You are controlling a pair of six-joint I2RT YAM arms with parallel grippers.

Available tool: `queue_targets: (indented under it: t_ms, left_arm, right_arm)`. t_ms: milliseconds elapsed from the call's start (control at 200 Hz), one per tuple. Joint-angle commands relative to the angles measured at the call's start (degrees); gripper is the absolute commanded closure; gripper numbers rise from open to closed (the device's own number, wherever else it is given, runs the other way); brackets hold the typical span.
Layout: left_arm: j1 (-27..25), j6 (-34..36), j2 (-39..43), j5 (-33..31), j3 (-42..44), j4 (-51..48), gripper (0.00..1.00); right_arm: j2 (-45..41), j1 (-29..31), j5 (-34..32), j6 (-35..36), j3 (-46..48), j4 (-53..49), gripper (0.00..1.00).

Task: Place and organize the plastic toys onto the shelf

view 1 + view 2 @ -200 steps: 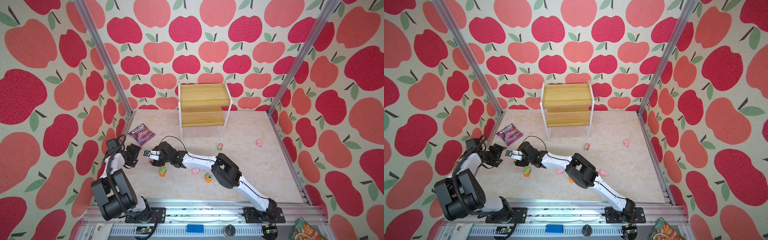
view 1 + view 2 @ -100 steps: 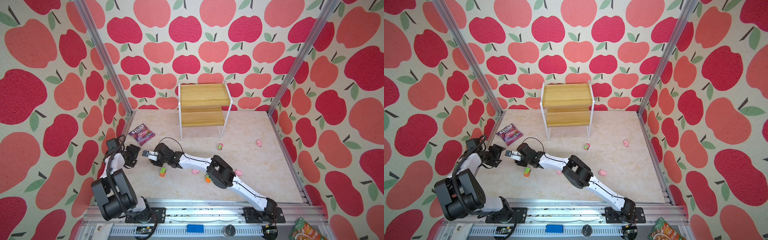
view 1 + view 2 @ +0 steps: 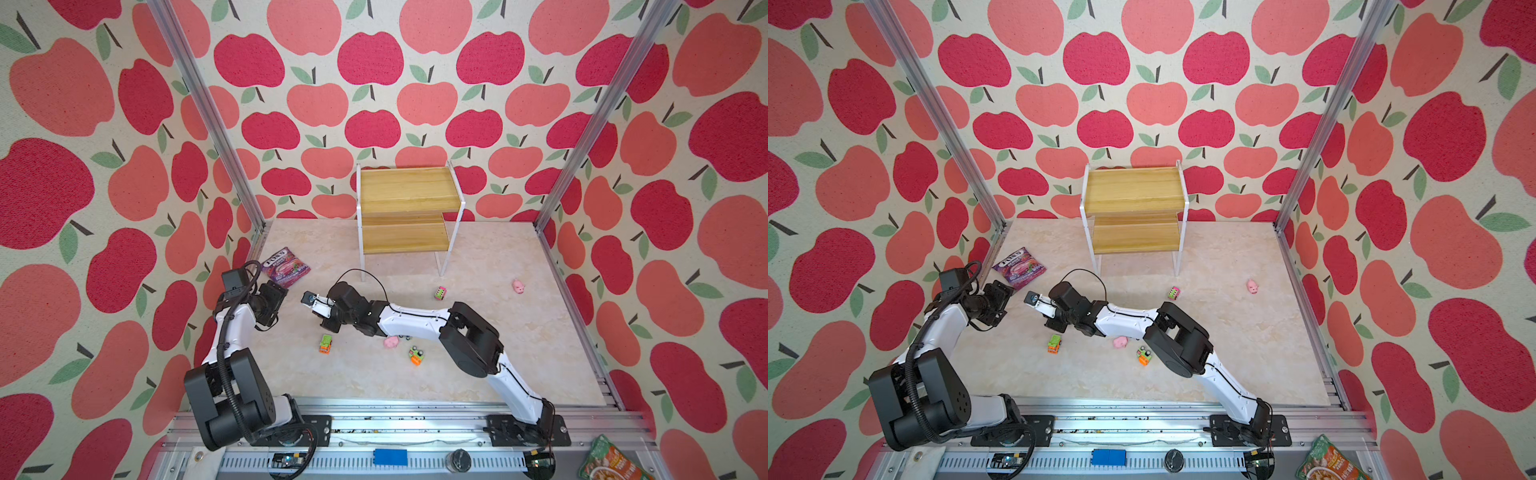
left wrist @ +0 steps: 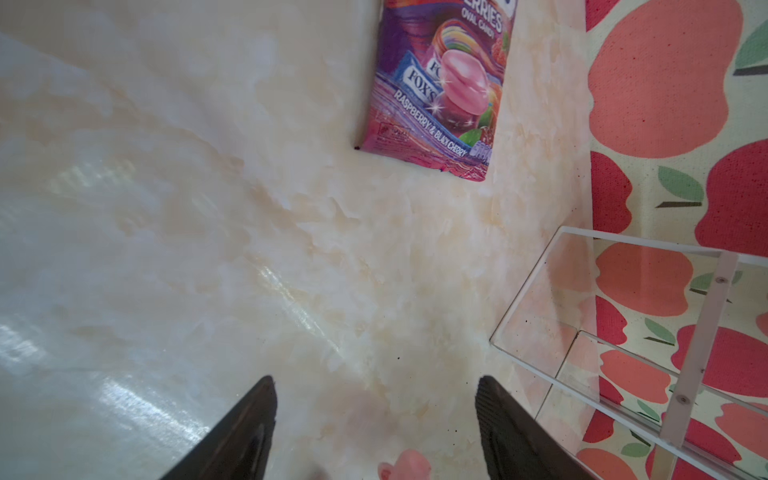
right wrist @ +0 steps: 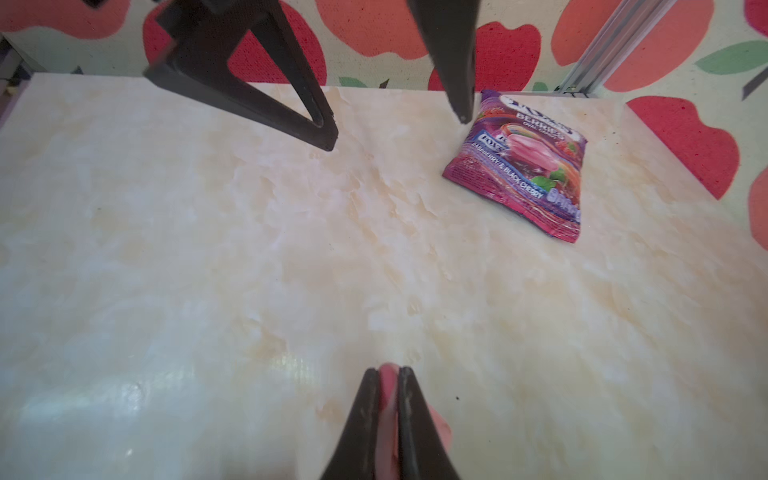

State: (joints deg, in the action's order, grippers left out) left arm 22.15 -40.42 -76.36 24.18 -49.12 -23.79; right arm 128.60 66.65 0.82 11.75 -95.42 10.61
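Shelf point(image 3: 405, 199) is standing at the back of the table point(image 3: 490, 257), against the wall, in both top views. Reaching across the middle to the table's left part, the right gripper point(image 5: 388, 376) is pinching a small pink toy point(image 5: 388, 386) between its closed fingers. The toy is too blurred to tell its shape, and it is sitting well apart from the shelf. Facing it, the left gripper point(image 4: 376, 399) is hovering with jaws spread wide, grasping nothing. A blurred pink shape point(image 4: 405, 463) is showing at the edge of the left wrist view, between the finger bases; what it is cannot be told. Beyond both grippers, the candy bag point(image 3: 285, 267) is lying flat near the left wall. More toys are lying on the table, all apart from the shelf:
- the green-orange vehicle point(image 3: 326, 344), near the right gripper;
- the near pig point(image 3: 391, 342) and the orange vehicle point(image 3: 416, 355), just beside the right arm point(image 3: 415, 326), and another vehicle, partly hidden under it;
- the green-pink vehicle point(image 3: 441, 293), in front of the shelf;
- the far pig point(image 3: 518, 286), near the right wall.
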Motion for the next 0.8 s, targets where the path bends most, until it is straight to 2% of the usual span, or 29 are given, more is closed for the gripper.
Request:
queue_targets:
  t_ms: [0,110,220,400,500,615,795]
  left_arm:
    - [-3.5,4.3,3.0,-3.0,-1.3,-2.6,0.22]
    - [-10.3,7.1,7.2,-4.5,0.7,-2.5,0.21]
    - [-20.9,11.3,10.8,-7.6,1.3,-4.1,0.20]
    - [-40.0,20.2,13.8,-14.8,1.4,-5.3,0.19]
    - [-48.4,22.8,12.7,-16.5,0.7,-4.1,0.18]
    - [-54.2,23.8,8.1,-16.2,0.0,-1.5,0.17]
    - [-58.4,23.2,1.1,-13.3,-1.6,2.7,0.17]
  right_arm:
    - [-10.5,-1.6,-0.2,-8.9,11.6,10.2,0.92]
    - [-20.7,-3.4,-1.7,-16.1,25.6,14.5,0.92]
    - [-29.5,-5.6,-2.8,-23.0,37.2,13.9,0.92]
    - [-39.9,-9.5,-3.5,-32.9,49.5,9.5,0.92]
    - [-42.5,-12.4,-2.7,-38.7,54.1,8.5,0.92]
    - [-43.9,-15.2,-2.3,-44.8,58.4,9.2,0.91]
    - [-44.3,-19.1,-1.1,-52.7,63.9,11.4,0.90]
